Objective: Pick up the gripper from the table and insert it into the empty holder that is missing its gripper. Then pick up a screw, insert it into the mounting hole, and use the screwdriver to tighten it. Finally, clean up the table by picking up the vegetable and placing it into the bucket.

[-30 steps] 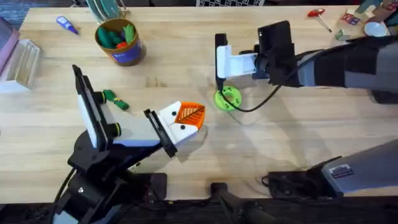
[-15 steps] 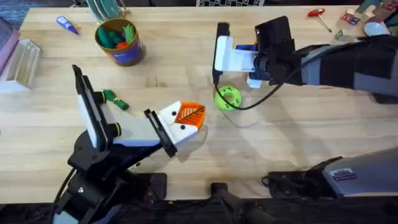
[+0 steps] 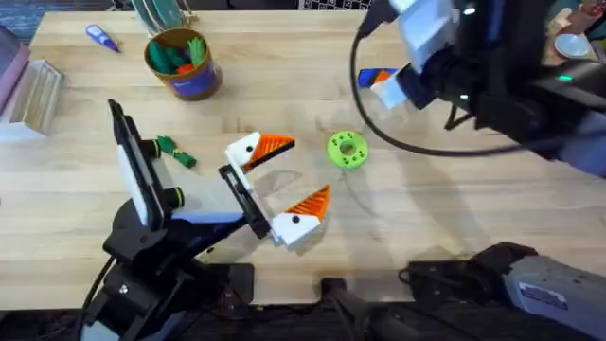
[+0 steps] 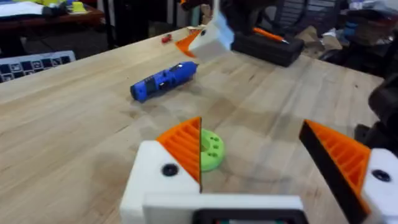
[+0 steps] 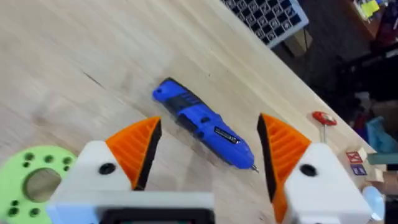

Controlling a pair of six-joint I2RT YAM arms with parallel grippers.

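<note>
The left gripper [image 3: 281, 180] stood high over the table with its two fingers wide apart, and nothing was between them. Both white finger blocks carried an orange ribbed pad [image 4: 185, 147]. A bright green disc [image 3: 347, 150] lay on the wood just beyond this gripper's open fingers, not touching them.

The right gripper [image 5: 205, 158] was raised high above the table, also with the fingers spread and empty. The screwdriver [image 5: 203, 123] lay flat on the table below it, in line with the gap between the two pads, with the thin bit pointing away from the green disc.

The vegetable [image 3: 176, 152] lay on the table beside the left arm, behind its gripper. The bucket [image 3: 181, 64] stood farther off from the left gripper, holding green and orange toy pieces.
</note>
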